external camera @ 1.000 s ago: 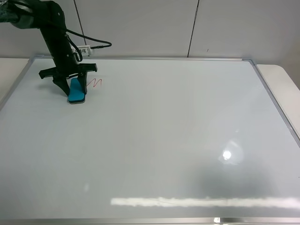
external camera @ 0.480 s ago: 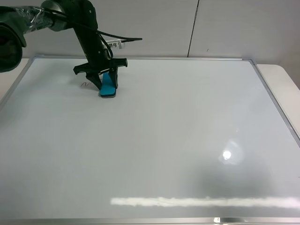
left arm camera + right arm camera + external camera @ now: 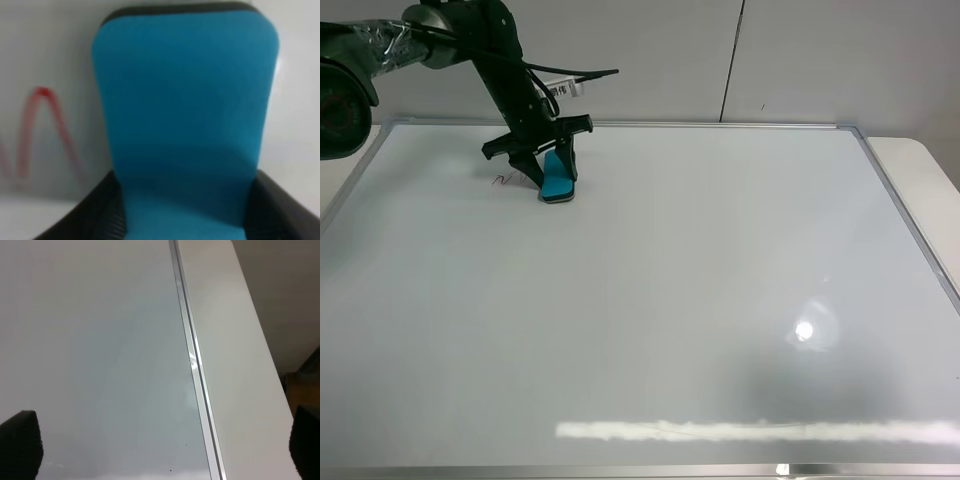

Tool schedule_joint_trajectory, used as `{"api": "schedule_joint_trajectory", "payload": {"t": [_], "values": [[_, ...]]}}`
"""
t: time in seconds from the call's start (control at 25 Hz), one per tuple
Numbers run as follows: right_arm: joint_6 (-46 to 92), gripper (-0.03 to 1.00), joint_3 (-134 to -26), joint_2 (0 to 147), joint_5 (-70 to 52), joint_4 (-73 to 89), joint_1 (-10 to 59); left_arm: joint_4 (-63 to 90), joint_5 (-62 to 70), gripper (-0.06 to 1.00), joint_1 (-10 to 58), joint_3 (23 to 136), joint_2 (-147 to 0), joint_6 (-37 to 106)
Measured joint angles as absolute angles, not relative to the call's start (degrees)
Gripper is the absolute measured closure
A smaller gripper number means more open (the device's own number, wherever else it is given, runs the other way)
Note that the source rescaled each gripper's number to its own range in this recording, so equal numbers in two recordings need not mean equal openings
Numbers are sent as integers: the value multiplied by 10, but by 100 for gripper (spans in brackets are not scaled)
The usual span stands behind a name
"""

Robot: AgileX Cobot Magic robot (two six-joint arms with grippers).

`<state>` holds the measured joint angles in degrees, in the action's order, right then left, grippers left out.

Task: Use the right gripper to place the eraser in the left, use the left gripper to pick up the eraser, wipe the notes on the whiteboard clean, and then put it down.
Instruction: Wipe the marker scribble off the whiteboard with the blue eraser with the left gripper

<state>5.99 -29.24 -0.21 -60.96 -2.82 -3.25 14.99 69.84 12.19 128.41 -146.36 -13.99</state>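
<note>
The whiteboard (image 3: 700,300) fills most of the exterior high view. My left gripper (image 3: 549,178) is shut on the teal eraser (image 3: 557,180) and presses its base on the board near the far left corner. A faint remnant of the red notes (image 3: 503,180) lies just left of the eraser. In the left wrist view the eraser (image 3: 185,115) fills the frame between the black fingers (image 3: 95,215), with a pale red stroke of the notes (image 3: 40,135) beside it. My right gripper (image 3: 162,445) is open and empty over the board's edge; it is out of the exterior high view.
The board's silver frame (image 3: 192,360) runs beside a strip of white table (image 3: 235,365), which also shows at the right of the exterior high view (image 3: 920,170). A grey-white panelled wall (image 3: 740,60) stands behind. The left arm's cable (image 3: 580,75) trails near the far edge.
My left gripper has slid the eraser to the right across the red notes. The clear red zigzag is now only a faint trace left of the eraser.
</note>
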Motion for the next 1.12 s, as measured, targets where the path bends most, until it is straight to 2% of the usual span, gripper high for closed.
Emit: {"api": "schedule_joint_trajectory", "payload": {"t": [0.4, 0.68, 1.12], "values": [[60, -2, -292, -2, -610, -28, -33, 84, 698, 88, 64, 1283, -1461, -124], [60, -2, -292, -2, -610, -28, -33, 66, 694, 88, 17, 1205, -1426, -116], [60, -2, -292, -2, -610, -28, -33, 32, 693, 88, 13, 1163, -1404, -114]]}}
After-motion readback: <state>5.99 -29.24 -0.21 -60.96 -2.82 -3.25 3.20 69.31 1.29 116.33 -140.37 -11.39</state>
